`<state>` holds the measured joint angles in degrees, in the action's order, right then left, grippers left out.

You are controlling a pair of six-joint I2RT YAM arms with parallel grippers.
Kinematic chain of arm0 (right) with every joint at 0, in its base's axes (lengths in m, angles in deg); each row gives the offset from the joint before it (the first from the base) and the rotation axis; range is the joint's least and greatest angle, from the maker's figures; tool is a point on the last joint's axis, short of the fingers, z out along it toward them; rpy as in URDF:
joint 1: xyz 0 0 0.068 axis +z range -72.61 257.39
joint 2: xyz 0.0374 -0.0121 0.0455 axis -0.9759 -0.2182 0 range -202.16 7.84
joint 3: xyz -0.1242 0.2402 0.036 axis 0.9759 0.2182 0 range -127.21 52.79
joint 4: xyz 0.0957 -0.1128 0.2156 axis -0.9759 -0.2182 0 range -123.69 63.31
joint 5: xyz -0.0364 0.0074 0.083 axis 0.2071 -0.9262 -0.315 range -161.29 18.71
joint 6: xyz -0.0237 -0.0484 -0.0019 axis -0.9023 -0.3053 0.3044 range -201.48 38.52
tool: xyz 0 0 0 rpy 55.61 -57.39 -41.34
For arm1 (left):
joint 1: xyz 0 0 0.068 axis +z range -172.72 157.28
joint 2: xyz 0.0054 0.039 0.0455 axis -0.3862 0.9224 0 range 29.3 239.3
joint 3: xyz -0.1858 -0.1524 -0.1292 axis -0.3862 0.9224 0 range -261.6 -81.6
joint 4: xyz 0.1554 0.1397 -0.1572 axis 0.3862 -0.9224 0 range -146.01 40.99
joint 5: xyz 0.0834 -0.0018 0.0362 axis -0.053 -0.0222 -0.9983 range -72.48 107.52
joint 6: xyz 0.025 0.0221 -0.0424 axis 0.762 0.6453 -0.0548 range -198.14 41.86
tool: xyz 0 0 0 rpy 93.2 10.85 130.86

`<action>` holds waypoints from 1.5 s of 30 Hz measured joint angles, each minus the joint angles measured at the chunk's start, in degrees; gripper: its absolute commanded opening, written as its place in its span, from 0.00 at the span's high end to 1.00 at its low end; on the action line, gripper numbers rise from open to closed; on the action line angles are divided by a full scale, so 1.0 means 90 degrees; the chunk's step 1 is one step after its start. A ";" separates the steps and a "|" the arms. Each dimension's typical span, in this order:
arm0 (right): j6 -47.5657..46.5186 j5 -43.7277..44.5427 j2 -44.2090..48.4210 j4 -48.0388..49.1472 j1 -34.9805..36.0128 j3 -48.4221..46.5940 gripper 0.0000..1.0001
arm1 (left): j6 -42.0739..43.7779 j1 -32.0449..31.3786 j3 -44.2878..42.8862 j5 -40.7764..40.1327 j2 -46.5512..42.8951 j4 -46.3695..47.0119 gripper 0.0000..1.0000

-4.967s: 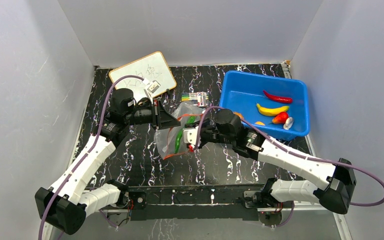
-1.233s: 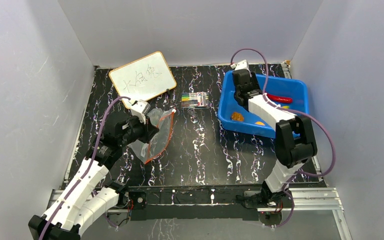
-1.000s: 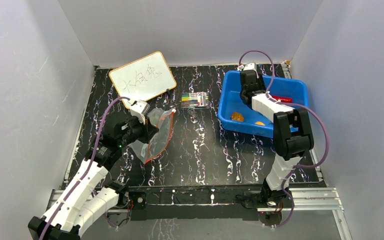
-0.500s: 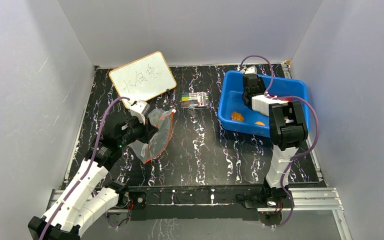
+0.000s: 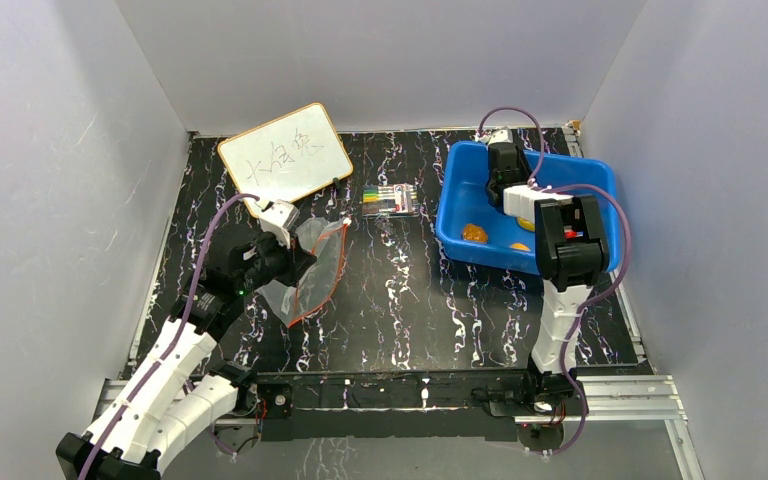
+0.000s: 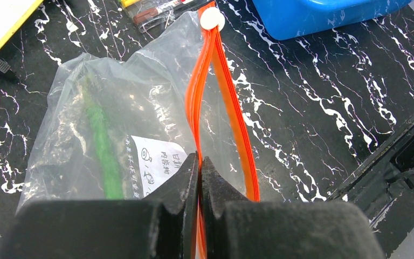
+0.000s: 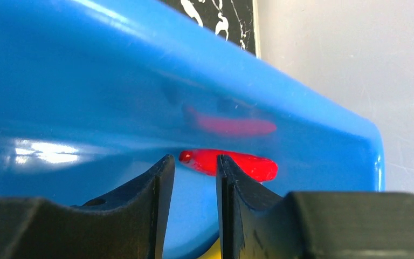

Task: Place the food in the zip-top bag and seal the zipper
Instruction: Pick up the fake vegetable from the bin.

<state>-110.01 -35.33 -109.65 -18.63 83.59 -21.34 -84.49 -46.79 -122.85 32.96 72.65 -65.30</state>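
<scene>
The clear zip-top bag (image 5: 312, 262) lies at the left of the table, a green pepper (image 6: 100, 148) inside it. My left gripper (image 6: 200, 161) is shut on one strip of the orange-red zipper (image 6: 195, 102). The other strip (image 6: 236, 116) bows away, leaving the mouth apart, with a white slider (image 6: 212, 19) at the far end. My right gripper (image 7: 194, 164) is open inside the blue tub (image 5: 460, 185), with nothing between its fingers. A red chili (image 7: 242, 164) lies just past its tips, and a yellow banana edge (image 7: 213, 253) shows below. Orange fruit pieces (image 5: 474, 233) lie in the tub.
A whiteboard (image 5: 285, 155) leans at the back left. A pack of coloured markers (image 5: 391, 198) lies between bag and tub. The folded right arm (image 5: 568, 240) stands over the tub's near side. Grey walls close in three sides.
The right arm has swung deeper over the tub toward the chili and its jaws have widened a little. The left gripper and the bag have stayed still over the last second.
</scene>
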 measured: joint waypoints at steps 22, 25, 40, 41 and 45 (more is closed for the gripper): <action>-0.0350 -0.0185 -0.0461 0.0085 -0.0168 -0.0386 1.00 | 0.0044 0.0000 0.0000 -0.0124 0.0000 0.0000 1.00; -0.0355 -0.0194 -0.0461 0.0073 -0.0168 -0.0386 1.00 | 0.0044 0.0000 0.0000 -0.0138 0.0000 0.0000 1.00; 0.0323 -0.0719 0.0937 -0.1061 -0.0151 -0.0381 1.00 | 0.0044 0.0000 0.0000 -0.0168 -0.0036 0.0000 1.00; 0.0410 -0.0794 0.1071 -0.1166 -0.0146 -0.0381 1.00 | 0.0044 0.0000 0.0000 -0.0168 -0.0039 0.0002 1.00; 0.0869 -0.1144 0.1715 -0.1814 -0.0034 -0.0381 1.00 | 0.0046 0.0000 0.0002 -0.0165 -0.0039 0.0000 1.00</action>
<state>-102.19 -45.62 -94.22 -34.96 83.28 -24.77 -84.07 -46.79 -122.83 31.47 72.30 -65.30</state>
